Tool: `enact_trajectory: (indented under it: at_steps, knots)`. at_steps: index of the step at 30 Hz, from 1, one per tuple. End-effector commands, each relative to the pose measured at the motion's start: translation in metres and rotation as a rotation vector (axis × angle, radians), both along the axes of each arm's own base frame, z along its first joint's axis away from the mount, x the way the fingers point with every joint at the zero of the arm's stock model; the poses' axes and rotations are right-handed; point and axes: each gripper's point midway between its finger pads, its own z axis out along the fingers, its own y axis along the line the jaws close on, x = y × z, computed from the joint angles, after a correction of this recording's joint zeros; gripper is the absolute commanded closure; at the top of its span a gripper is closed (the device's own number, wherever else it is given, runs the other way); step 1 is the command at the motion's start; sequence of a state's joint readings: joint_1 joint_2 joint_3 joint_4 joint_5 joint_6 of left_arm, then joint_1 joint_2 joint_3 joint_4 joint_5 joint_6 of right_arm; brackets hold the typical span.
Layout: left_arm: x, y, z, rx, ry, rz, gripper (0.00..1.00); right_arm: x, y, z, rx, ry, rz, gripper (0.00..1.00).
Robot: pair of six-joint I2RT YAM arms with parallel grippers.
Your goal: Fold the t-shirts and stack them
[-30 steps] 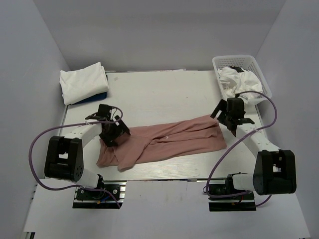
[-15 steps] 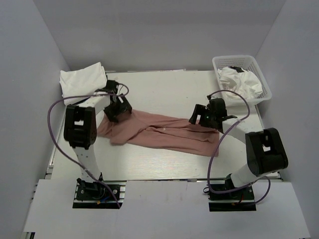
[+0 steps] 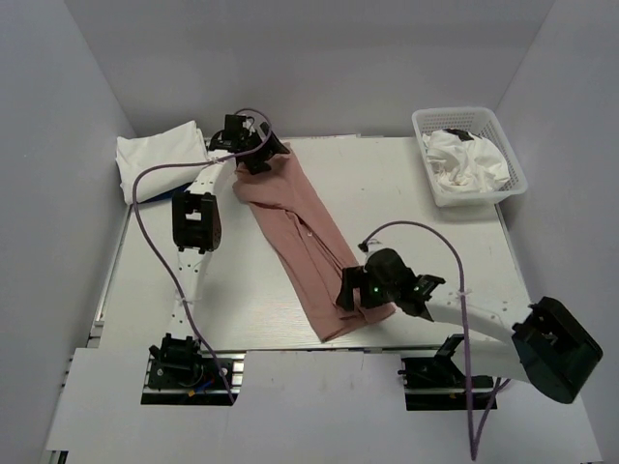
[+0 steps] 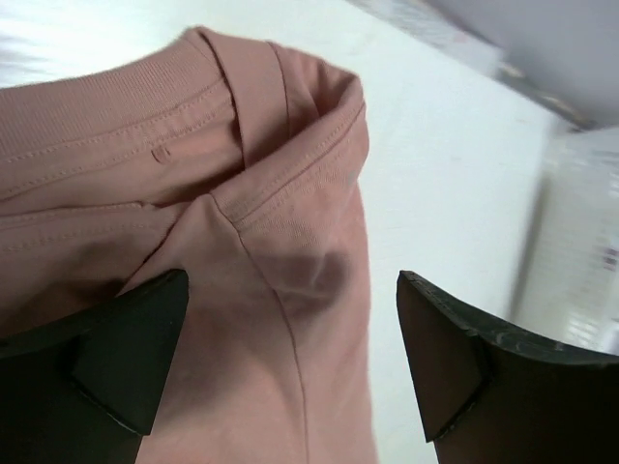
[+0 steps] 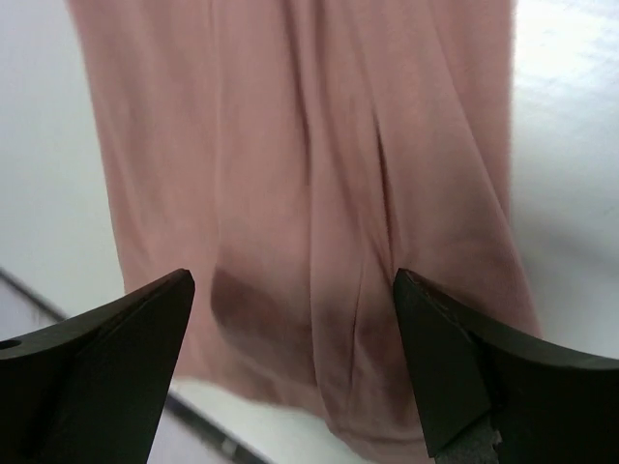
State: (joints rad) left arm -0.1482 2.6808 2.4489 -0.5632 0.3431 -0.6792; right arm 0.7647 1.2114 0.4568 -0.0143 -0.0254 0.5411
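A dusty-pink t-shirt [image 3: 300, 237] lies folded in a long narrow strip, running diagonally from the far left to the near middle of the table. My left gripper [image 3: 257, 157] is open over its collar end [image 4: 184, 116], with the jaws wide apart on either side of the cloth [image 4: 290, 358]. My right gripper [image 3: 351, 290] is open over the hem end [image 5: 290, 193] near the table's front edge, cloth lying under the gap [image 5: 295, 358]. A folded white t-shirt [image 3: 160, 159] sits at the far left. More white t-shirts [image 3: 464, 159] lie crumpled in the basket.
A white plastic mesh basket [image 3: 430, 121] stands at the far right corner. Grey walls enclose the table on three sides. The table's front edge [image 5: 193, 411] shows just beyond the hem in the right wrist view.
The pink shirt has swung from lying across the table to lying diagonally, far-left to near-middle. My left gripper moved to the far left, my right gripper to the near edge; both jaws now stand open.
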Motion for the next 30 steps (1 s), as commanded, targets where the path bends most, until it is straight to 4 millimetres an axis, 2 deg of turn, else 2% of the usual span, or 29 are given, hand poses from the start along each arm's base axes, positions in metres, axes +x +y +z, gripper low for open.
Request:
enact_trajectory:
  at_steps: [1,2,4,5,6,7,8,10,12,13,14,15,16,18,20,21,24,26,27,29,30]
  knots:
    - [0.006,-0.026,-0.035,-0.129,0.003,-0.031,0.0,-0.096,-0.047,-0.044,-0.224,0.295,0.089,0.1]
    - [0.016,-0.031,-0.029,-0.17,-0.041,-0.027,0.0,-0.097,-0.039,-0.034,-0.191,0.27,0.123,0.1]
    - [0.017,-0.056,-0.017,-0.239,-0.094,-0.086,0.0,-0.1,-0.016,-0.016,-0.123,0.182,0.256,0.1]
    - [0.025,-0.059,-0.01,-0.264,-0.153,-0.099,0.0,-0.105,-0.006,-0.009,-0.08,0.175,0.307,0.1]
    - [0.026,-0.072,0.001,-0.264,-0.187,-0.113,0.0,-0.1,0.01,0.001,-0.026,0.112,0.354,0.1]
    - [0.024,-0.089,0.001,-0.255,-0.204,-0.133,0.0,-0.104,0.016,0.002,-0.027,0.103,0.397,0.1]
    - [0.023,-0.095,-0.004,-0.226,-0.222,-0.146,0.0,-0.105,0.025,0.005,-0.016,0.107,0.435,0.1]
    - [0.021,-0.113,-0.004,-0.194,-0.266,-0.171,0.0,-0.109,0.031,-0.001,-0.039,0.088,0.511,0.1]
    - [0.022,-0.122,-0.003,-0.157,-0.314,-0.187,0.0,-0.118,0.04,-0.009,-0.017,0.072,0.611,0.1]
    - [0.017,-0.13,-0.009,-0.149,-0.31,-0.206,0.0,-0.126,0.044,-0.012,-0.01,0.085,0.666,0.1]
    - [0.016,-0.13,-0.018,-0.147,-0.298,-0.205,0.0,-0.128,0.045,-0.012,-0.009,0.084,0.674,0.1]
    - [0.015,-0.14,-0.01,-0.158,-0.338,-0.239,0.0,-0.132,0.046,-0.018,-0.018,0.104,0.718,0.1]
    - [0.014,-0.141,-0.015,-0.153,-0.352,-0.258,0.0,-0.134,0.051,-0.016,-0.009,0.099,0.741,0.1]
    - [0.01,-0.155,-0.012,-0.146,-0.378,-0.279,0.0,-0.141,0.057,-0.015,0.003,0.085,0.807,0.1]
    - [0.009,-0.16,-0.011,-0.124,-0.391,-0.29,0.0,-0.145,0.064,-0.009,0.029,0.043,0.866,0.1]
    - [0.007,-0.166,-0.001,-0.115,-0.417,-0.308,0.0,-0.139,0.074,-0.002,0.054,-0.002,0.86,0.1]
    - [0.006,-0.166,0.023,-0.073,-0.452,-0.306,0.0,-0.121,0.082,0.007,0.035,-0.074,0.793,0.1]
    - [0.011,-0.157,0.06,-0.026,-0.5,-0.273,0.0,-0.1,0.088,0.023,0.025,-0.167,0.719,0.1]
    - [0.012,-0.154,0.076,-0.02,-0.517,-0.256,0.0,-0.093,0.093,0.038,0.05,-0.212,0.693,0.1]
    - [0.012,-0.146,0.115,-0.001,-0.54,-0.213,0.0,-0.085,0.101,0.06,0.094,-0.276,0.664,0.1]
    - [0.006,-0.143,0.166,-0.011,-0.61,-0.211,0.0,-0.083,0.104,0.073,0.124,-0.311,0.665,0.1]
